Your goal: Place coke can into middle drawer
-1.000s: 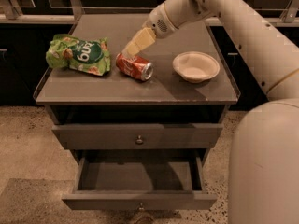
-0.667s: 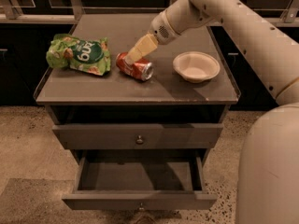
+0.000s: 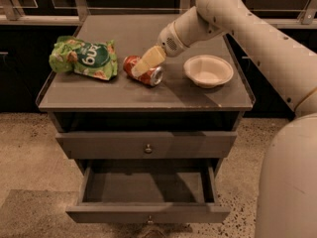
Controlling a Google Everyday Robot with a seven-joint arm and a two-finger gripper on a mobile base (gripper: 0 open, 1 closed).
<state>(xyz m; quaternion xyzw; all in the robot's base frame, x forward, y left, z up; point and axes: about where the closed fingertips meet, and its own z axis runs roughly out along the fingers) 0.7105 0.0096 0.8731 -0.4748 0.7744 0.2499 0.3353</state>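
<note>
The red coke can (image 3: 152, 75) lies on its side on the cabinet top (image 3: 148, 97), between the green crisp bag and the white bowl. My gripper (image 3: 143, 65) reaches in from the upper right and sits right over the can, covering its middle. I cannot tell whether it touches the can. The middle drawer (image 3: 148, 213) is the lower of the two grey drawers. It is pulled out and open below the can, and its inside (image 3: 148, 187) looks empty.
A green crisp bag (image 3: 84, 58) lies at the left of the top. A white bowl (image 3: 208, 71) stands at the right. The upper drawer (image 3: 147, 145) is closed. My arm (image 3: 257, 38) spans the right side. The floor is speckled stone.
My gripper has moved down to right over the can. The can, bag, bowl and drawers have not moved.
</note>
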